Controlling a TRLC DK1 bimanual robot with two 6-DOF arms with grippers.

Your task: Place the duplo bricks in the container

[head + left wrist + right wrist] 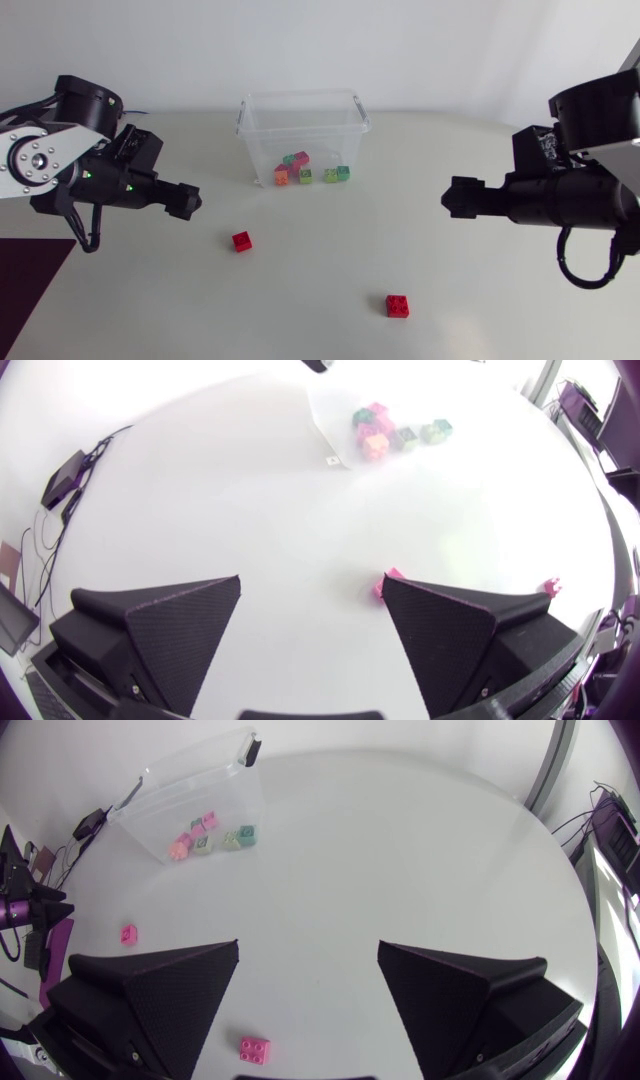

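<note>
Left gripper (190,200): its two fingers stand wide apart with nothing between them. It hangs above the table (320,270) at the end of the left arm and points toward the middle.
Right gripper (455,197): its fingers are also spread and hold nothing. It faces the left gripper across the table, and the two are well apart.
Container (303,140): a clear plastic box, upright and without a lid. It stands ahead of both grippers, roughly midway between them and well apart from each.
Bricks in the container (305,170): a small cluster of orange, pink and green pieces lies on the box floor, toward the wall nearest the grippers.
First red brick (241,240): it lies on the table outside the box, a little ahead of the left gripper and off to one side. In the left wrist view it shows just past the tip of one finger, and the head view shows it clear of that finger.
Second red brick (397,305): it lies on the table outside the box, nearer the right gripper than the left. In the right wrist view it sits low between the spread fingers, closer to one of them and untouched. It is well apart from the first red brick.
</note>
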